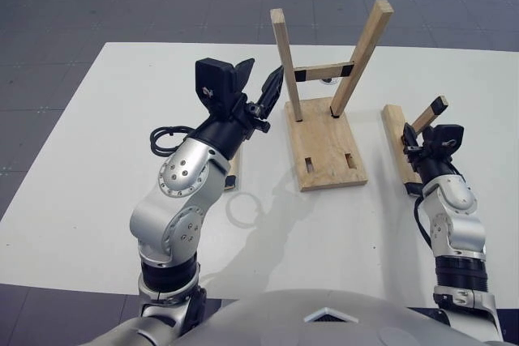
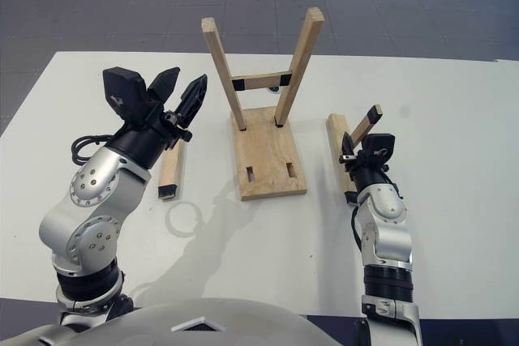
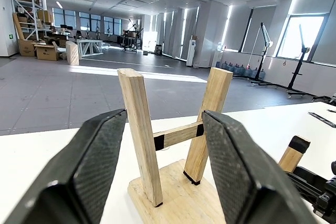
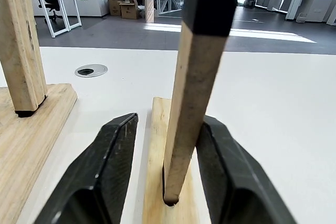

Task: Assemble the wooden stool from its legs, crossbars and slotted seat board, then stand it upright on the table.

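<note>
The slotted seat board (image 1: 330,151) lies flat at mid-table. Two legs (image 1: 286,62) stand in its far slots, joined by a crossbar (image 1: 322,71) with black ends; its near slots (image 2: 270,172) are empty. My left gripper (image 1: 259,79) hovers open above the table, left of those legs, which show between its pads (image 3: 100,166). A third leg (image 2: 171,169) lies under that arm. At the right, a fourth leg (image 1: 399,139) lies flat with a short crossbar (image 4: 186,93) standing in it. My right gripper (image 4: 169,120) is open around that crossbar, one finger touching it.
A black cable (image 1: 166,137) loops beside the left arm. A faint ring mark (image 1: 241,208) shows on the white table (image 1: 97,168). A round metal grommet (image 4: 91,70) sits behind the seat board. The table's far edge runs just past the standing legs.
</note>
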Controlling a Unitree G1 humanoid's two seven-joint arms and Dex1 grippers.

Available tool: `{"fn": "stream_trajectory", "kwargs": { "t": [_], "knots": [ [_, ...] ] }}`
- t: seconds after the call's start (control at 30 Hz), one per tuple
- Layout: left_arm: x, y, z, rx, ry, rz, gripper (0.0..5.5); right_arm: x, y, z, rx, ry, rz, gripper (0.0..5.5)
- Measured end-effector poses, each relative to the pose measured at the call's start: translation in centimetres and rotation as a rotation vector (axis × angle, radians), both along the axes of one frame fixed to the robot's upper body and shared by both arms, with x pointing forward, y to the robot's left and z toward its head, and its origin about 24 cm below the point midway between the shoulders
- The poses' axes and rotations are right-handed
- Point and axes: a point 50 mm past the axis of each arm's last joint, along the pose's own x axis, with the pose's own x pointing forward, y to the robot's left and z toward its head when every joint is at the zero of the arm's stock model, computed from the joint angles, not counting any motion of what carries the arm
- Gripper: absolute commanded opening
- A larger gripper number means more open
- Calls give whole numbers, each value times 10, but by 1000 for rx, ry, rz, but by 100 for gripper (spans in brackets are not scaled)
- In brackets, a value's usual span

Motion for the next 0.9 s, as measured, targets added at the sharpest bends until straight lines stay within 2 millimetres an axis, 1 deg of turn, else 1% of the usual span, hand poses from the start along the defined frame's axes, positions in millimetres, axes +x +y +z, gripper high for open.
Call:
{"fn": "stream_trajectory", "kwargs": {
  "t": [0.07, 0.13, 0.2, 0.27, 0.37, 0.4, 0.47, 0.6, 0.67, 0.7, 0.83, 0.9],
  "knots": [
    [0, 0, 0, 0, 0, 0, 264, 0, 0, 1, 0, -3, 1, 279],
    [0, 0, 0, 0, 0, 0, 264, 1, 1, 2, -7, -9, -7, 279],
    [0, 0, 0, 0, 1, 0, 264, 4, 1, 9, -12, -31, -21, 279],
    [0, 0, 0, 0, 1, 0, 264, 11, 2, 22, -15, -70, -32, 279],
    [0, 0, 0, -1, 1, 0, 264, 23, 6, 46, -16, -139, -42, 279],
    [0, 0, 0, -1, 1, 0, 264, 25, 6, 51, -17, -149, -49, 279],
    [0, 0, 0, -3, 0, -1, 264, 30, 5, 68, -18, -200, -77, 279],
    [0, -1, 1, -9, -1, -2, 264, 38, 4, 90, -13, -249, -106, 279],
    [0, -1, 1, -10, -1, -2, 264, 43, 1, 108, -22, -294, -117, 279],
    [0, -1, 1, -10, -1, -2, 264, 45, 1, 114, -25, -305, -117, 279],
    [1, -2, 1, -14, -1, -3, 264, 56, 6, 134, -8, -293, -102, 279],
    [1, -2, 1, -14, -1, -1, 264, 62, 7, 134, 1, -204, -69, 279]
  ]
}}
